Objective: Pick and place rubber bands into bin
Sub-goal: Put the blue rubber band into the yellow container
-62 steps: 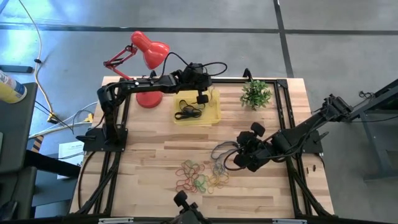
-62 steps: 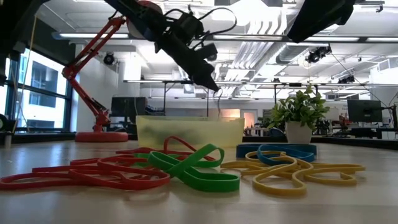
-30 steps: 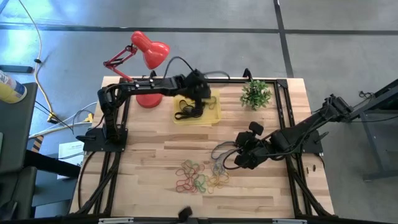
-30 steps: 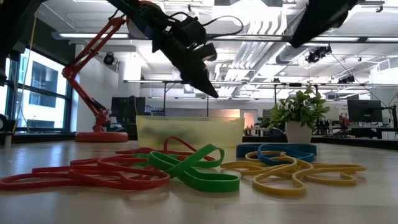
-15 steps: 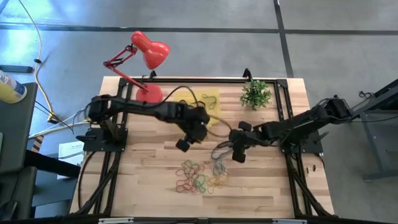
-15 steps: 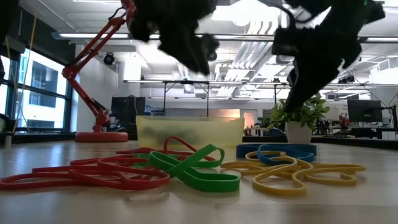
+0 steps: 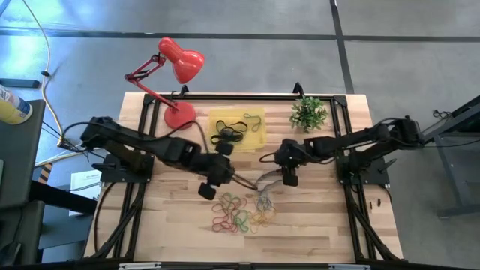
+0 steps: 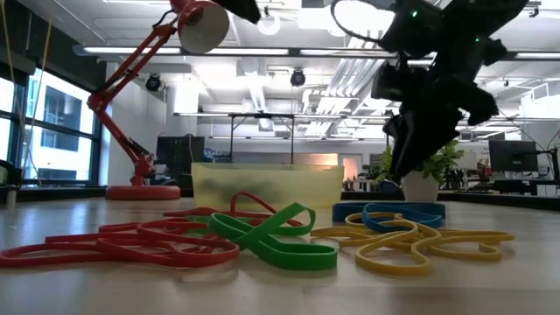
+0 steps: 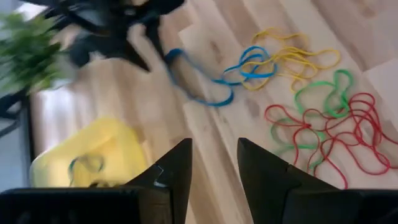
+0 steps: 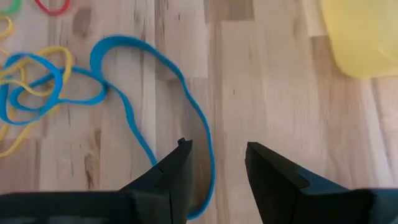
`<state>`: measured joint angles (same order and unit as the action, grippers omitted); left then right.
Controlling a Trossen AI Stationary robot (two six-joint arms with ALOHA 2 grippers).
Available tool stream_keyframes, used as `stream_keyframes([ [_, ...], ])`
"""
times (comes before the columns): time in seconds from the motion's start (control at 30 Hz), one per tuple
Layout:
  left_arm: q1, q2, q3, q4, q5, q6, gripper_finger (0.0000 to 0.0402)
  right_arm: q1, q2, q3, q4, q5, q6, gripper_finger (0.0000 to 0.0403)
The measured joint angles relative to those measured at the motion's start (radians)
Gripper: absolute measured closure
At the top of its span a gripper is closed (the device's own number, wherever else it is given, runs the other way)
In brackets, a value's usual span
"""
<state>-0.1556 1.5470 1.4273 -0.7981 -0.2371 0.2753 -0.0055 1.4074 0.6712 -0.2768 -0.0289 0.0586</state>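
While hidden low, black rubber bands (image 7: 229, 133) lie in the bin (image 7: 253, 117).

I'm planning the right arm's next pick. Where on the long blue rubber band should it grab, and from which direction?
Grip the long blue rubber band on its open outer arc, coming straight down. That strand lies flat and alone on bare wood, while its other end tangles with the yellow bands. The right gripper is open, hovering just above that arc.

Red desk lamp (image 7: 178, 64) at table's (image 7: 315, 225) far left corner, base on the wood, shade hanging past far edge. Small green potted plant (image 7: 308, 113) near far right corner, upright. Yellow-capped container (image 7: 13, 103) on dark side table, well off left edge.
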Motion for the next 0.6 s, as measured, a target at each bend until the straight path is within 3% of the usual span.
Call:
stream_keyframes([
  [0.33, -0.181, -0.123, 0.000, -0.253, -0.317, -0.364, 0.0284, -0.008, 0.128, 0.001, 0.077, -0.033, -0.037, 0.0266],
  [0.6, -0.340, -0.198, 0.000, -0.534, -0.473, -0.741, 0.0284, -0.008, 0.197, 0.004, 0.092, -0.037, -0.032, 0.0267],
])
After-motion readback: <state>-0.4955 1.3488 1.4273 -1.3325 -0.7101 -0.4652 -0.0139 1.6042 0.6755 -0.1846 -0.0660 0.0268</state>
